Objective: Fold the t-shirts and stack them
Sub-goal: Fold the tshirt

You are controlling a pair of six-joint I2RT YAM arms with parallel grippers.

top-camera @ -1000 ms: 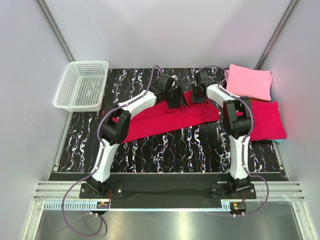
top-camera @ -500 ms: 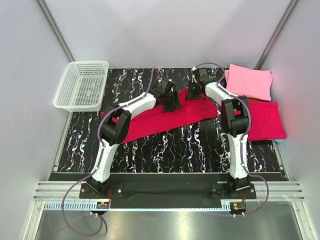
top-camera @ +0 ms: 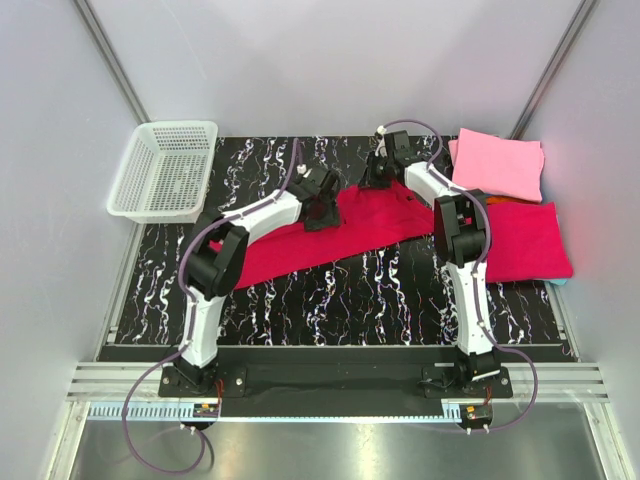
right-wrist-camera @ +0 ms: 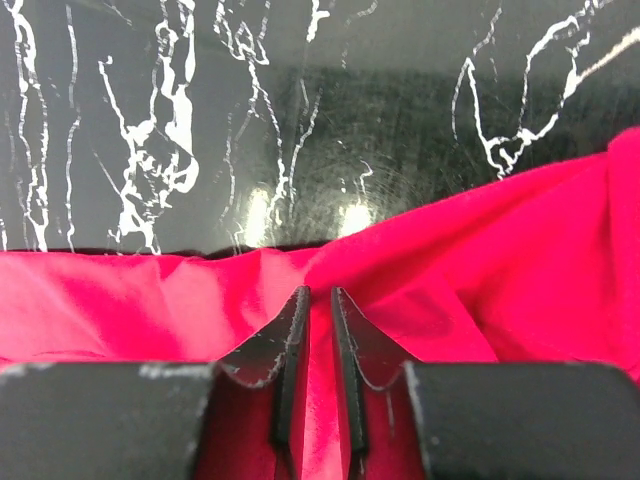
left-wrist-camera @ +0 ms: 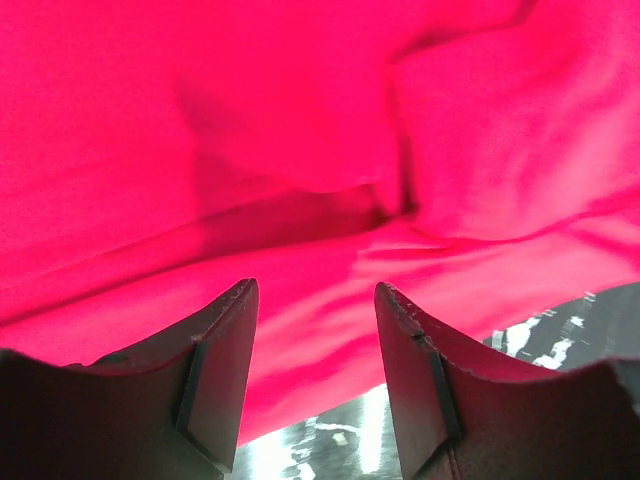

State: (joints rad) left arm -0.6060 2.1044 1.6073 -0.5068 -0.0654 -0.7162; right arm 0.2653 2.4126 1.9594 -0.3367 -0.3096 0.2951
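Observation:
A crimson-red t-shirt (top-camera: pixel 300 245) lies spread in a slanted band across the middle of the black marbled table (top-camera: pixel 330 300). My right gripper (top-camera: pixel 372 178) is at the shirt's far edge. In the right wrist view it (right-wrist-camera: pixel 318 292) is shut on a ridge of the red cloth (right-wrist-camera: pixel 520 260). My left gripper (top-camera: pixel 318 212) hovers over the shirt's middle. In the left wrist view it (left-wrist-camera: pixel 315 290) is open, with red cloth (left-wrist-camera: pixel 300 130) beneath and nothing between the fingers. A folded red t-shirt (top-camera: pixel 530 240) and a folded pink t-shirt (top-camera: pixel 500 163) lie at the right.
A white mesh basket (top-camera: pixel 165 170) stands at the far left corner. A sliver of turquoise cloth (top-camera: pixel 560 283) shows under the folded red shirt. Grey walls close in the table on the left, far and right sides.
Both grippers moved left, the right one also toward the far side. The right gripper drew the shirt's far edge along, widening the cloth there; the left slid left over the shirt.

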